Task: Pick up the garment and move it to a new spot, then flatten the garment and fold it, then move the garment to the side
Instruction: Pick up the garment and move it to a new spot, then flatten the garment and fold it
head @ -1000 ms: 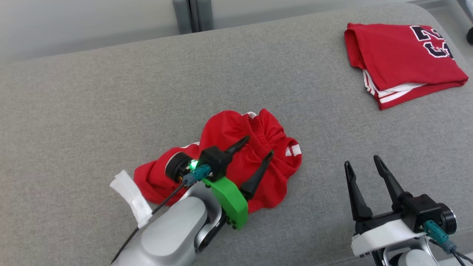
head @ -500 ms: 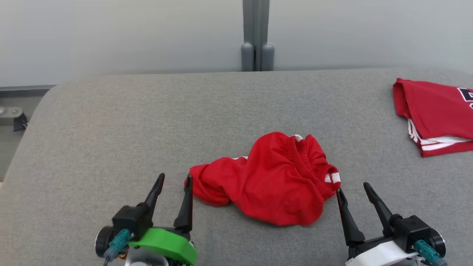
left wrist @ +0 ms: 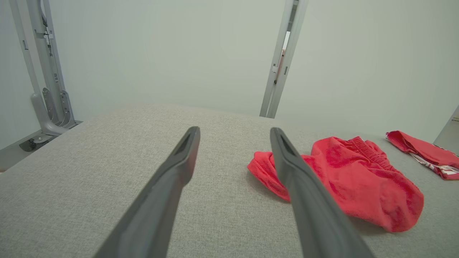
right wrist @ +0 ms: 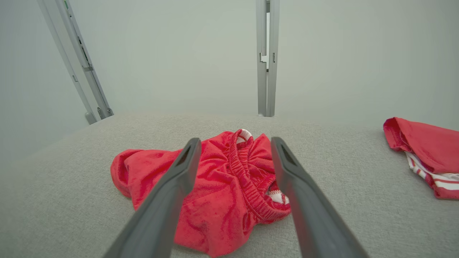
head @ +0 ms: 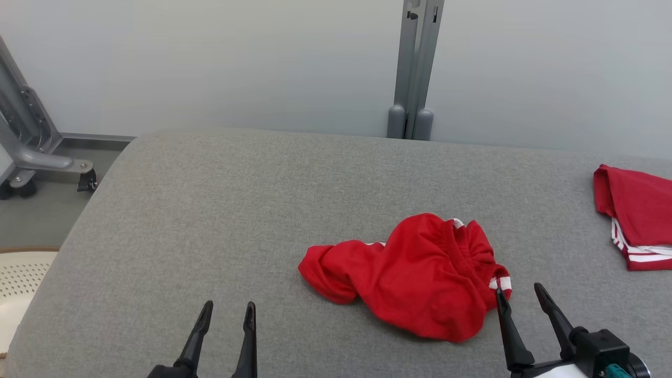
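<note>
Upward, splayed: left claw (head: 229,304), right claw (head: 517,288).

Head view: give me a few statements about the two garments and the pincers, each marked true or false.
1. The crumpled garment lies on the grey table. True.
2. The left pincer is shut on the crumpled garment. False: it is open and empty, over bare table to the garment's left.
3. A folded garment lies to the right of the crumpled one, apart from it. True.
4. The right pincer holds the folded garment. False: it is open and empty, with its fingertips near the crumpled garment's right edge.
</note>
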